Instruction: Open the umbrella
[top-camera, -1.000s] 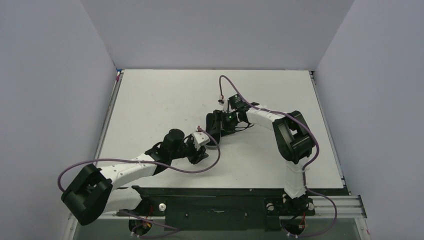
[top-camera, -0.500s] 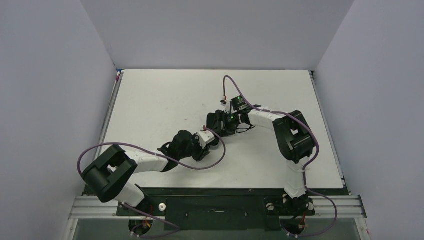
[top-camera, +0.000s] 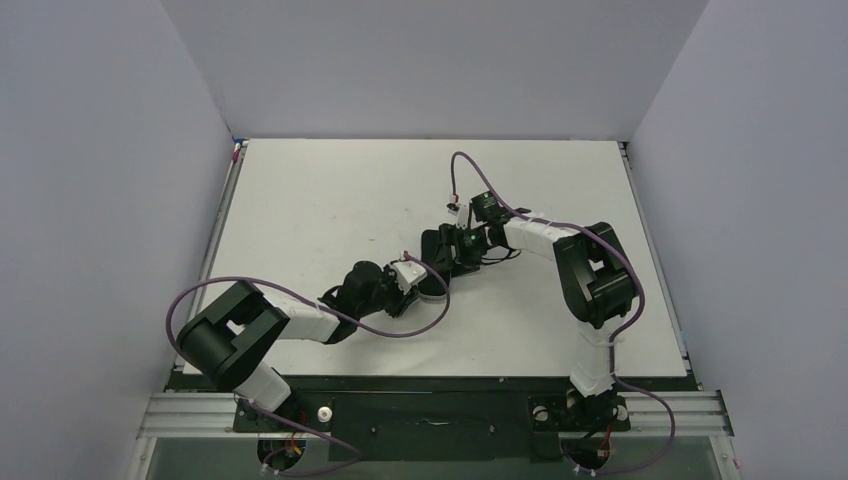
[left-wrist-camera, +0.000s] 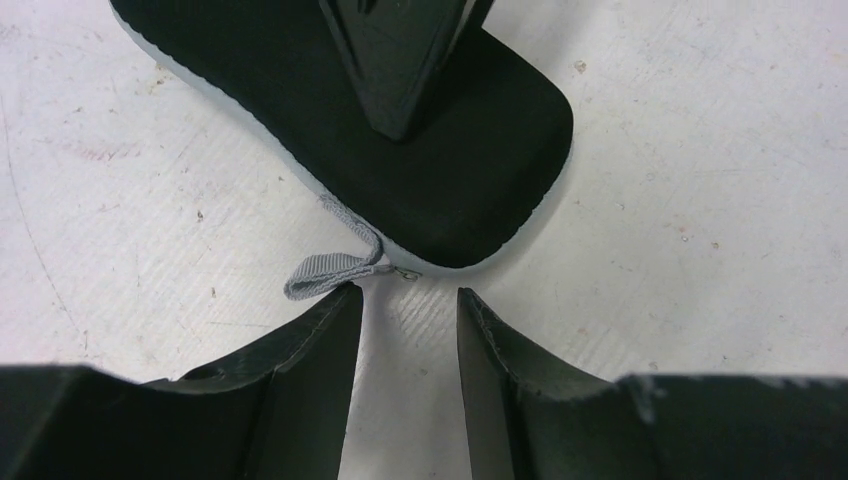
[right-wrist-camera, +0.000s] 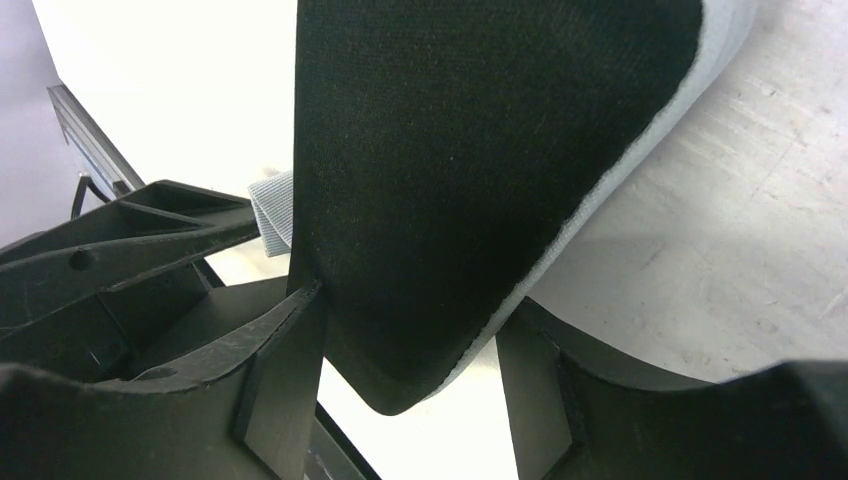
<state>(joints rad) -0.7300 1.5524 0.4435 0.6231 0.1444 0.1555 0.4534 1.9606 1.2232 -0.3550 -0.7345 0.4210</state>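
Observation:
The umbrella (left-wrist-camera: 430, 170) is folded: a flat black oblong with a pale lavender rim and a grey loop strap (left-wrist-camera: 322, 273) at its near end. In the left wrist view it rests on the white table just beyond my left gripper (left-wrist-camera: 405, 300), which is open and empty, its left fingertip touching the strap. My right gripper (right-wrist-camera: 405, 345) is closed around the umbrella's (right-wrist-camera: 470, 170) other end, with one finger lying on the black face (left-wrist-camera: 395, 60). In the top view both grippers meet mid-table, the left (top-camera: 428, 284) and the right (top-camera: 442, 250); the umbrella is mostly hidden there.
The white table (top-camera: 330, 200) is enclosed by grey walls on three sides. A black rail (top-camera: 430, 385) runs along the near edge by the arm bases. Purple cables (top-camera: 400, 335) loop over both arms.
My left arm has folded and brought its gripper down and slightly forward, up to the umbrella's strap end. The right gripper has shifted slightly right with the umbrella.

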